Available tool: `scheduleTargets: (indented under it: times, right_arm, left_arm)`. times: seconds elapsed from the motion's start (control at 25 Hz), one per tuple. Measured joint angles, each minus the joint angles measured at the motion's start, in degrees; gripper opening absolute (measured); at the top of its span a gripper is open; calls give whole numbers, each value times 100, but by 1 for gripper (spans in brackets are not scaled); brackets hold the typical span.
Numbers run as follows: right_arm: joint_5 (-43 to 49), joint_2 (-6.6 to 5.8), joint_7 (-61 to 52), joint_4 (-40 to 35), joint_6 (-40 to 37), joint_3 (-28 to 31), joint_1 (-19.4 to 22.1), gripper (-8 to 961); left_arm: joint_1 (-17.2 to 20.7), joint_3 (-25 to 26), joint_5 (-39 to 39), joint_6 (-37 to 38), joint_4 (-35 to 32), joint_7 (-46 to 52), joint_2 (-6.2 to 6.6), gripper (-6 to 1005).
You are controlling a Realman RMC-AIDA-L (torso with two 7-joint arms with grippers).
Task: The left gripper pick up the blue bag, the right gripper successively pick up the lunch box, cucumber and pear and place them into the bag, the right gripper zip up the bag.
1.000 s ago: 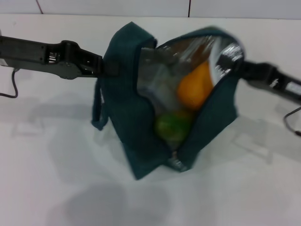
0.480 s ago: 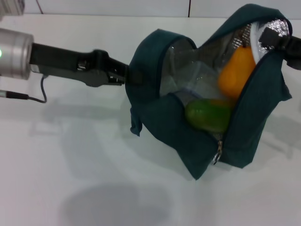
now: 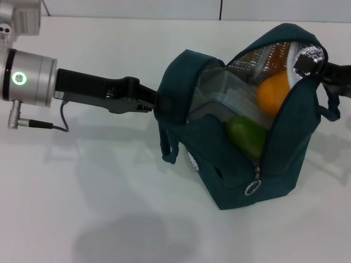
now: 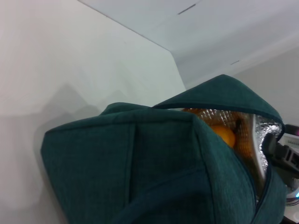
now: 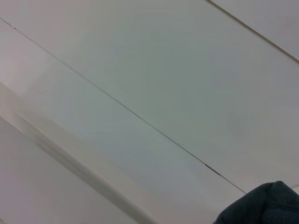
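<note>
The blue bag (image 3: 241, 159), soft dark teal fabric with crinkled silver foil lining, stands unzipped on the white table (image 3: 82, 208). The left gripper (image 3: 156, 102) is clamped on the bag's left wall. The right gripper (image 3: 329, 74) meets the right rim; its fingers are shut. Inside lie the clear lunch box (image 3: 230, 98), round orange pear (image 3: 273, 93) and glossy green cucumber (image 3: 247, 136).

You have the blue bag (image 3: 247, 159) standing on the worktop (image 3: 82, 208), mouth open. Inside it, the lunch box (image 3: 230, 98) lies toward the bag's back-left, the pear (image 3: 272, 93) sits to the right of the box against the bag's right wall, and the cucumber (image 3: 247, 137) lies in front of both, just behind the zipper. The left hand (image 3: 151, 103) meets the bag's left side; the right hand (image 3: 323, 71) is at the bag's upper right edge.
</note>
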State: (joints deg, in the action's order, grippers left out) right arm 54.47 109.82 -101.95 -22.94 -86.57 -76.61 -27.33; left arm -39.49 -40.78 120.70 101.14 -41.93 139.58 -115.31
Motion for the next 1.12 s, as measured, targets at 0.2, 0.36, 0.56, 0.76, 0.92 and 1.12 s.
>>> scheduleTargets:
  times: [0.2,0.36,0.56,0.76,0.92,1.12]
  right_arm:
    - [-17,-12,-5,0,4,33,27,16]
    - [-15,-19,-14,0,-8,156,101,60]
    - [-7,-29,23,-1,-161,286,193,114]
    - [-22,-35,160,-6,-384,288,223,195]
    - [-22,-40,188,-30,-508,287,229,346]
    - [1,-40,266,-17,-825,287,250,541]
  left_arm:
    - [-17,3,-154,57,2,-15,-11,44]
    - [6,1,-255,87,2,-24,9,44]
    - [33,0,-253,91,1,-27,10,44]
    - [25,3,-234,62,1,-27,-60,44]
    - [11,5,-351,37,1,-30,-98,43]
    - [4,37,-370,8,4,-74,-165,43]
